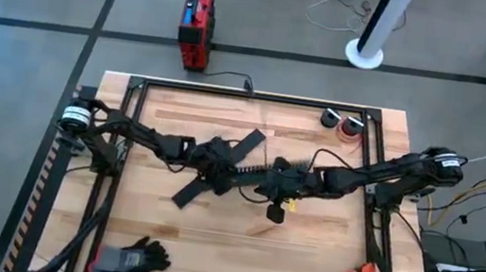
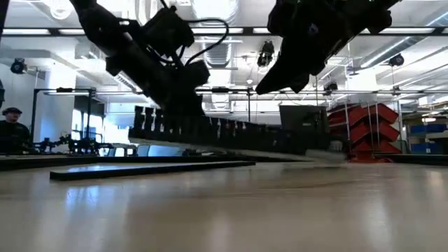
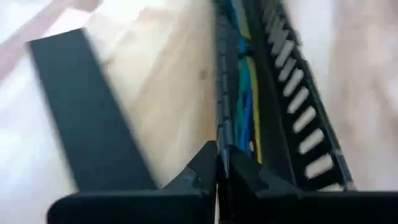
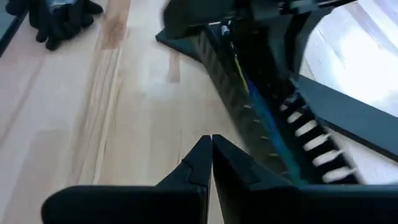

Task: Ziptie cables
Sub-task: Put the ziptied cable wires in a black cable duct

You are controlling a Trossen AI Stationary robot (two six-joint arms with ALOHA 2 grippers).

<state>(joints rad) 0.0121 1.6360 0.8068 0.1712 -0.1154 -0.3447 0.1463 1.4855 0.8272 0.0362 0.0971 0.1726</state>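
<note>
My left gripper [image 1: 216, 163] sits over the middle of the wooden table [image 1: 210, 236]. In my left wrist view its fingertips [image 3: 211, 163] are pressed together with no gap between them. The near end of the slotted cable duct [image 3: 292, 93] lies just ahead of them, but I cannot tell whether they pinch its wall. The cables [image 3: 244, 99], blue and yellow strands here, lie inside that duct's channel, running straight away from my left fingertips. Beside the duct, to one side of my left gripper, a flat black cover strip [image 3: 87, 118] lies on the wood.

From table height the duct [image 2: 224, 136] hangs tilted, clear of the tabletop, its teeth pointing up, with my left arm on it.

My right gripper [image 1: 275, 194] is above and beside the duct, short of its other end. Its fingers [image 4: 208, 163] are closed tip to tip and hold nothing; they hover over bare wood, with the duct and its cables [image 4: 258, 102] just ahead and to the side. A black glove [image 4: 59, 15] lies well away from them.
</note>
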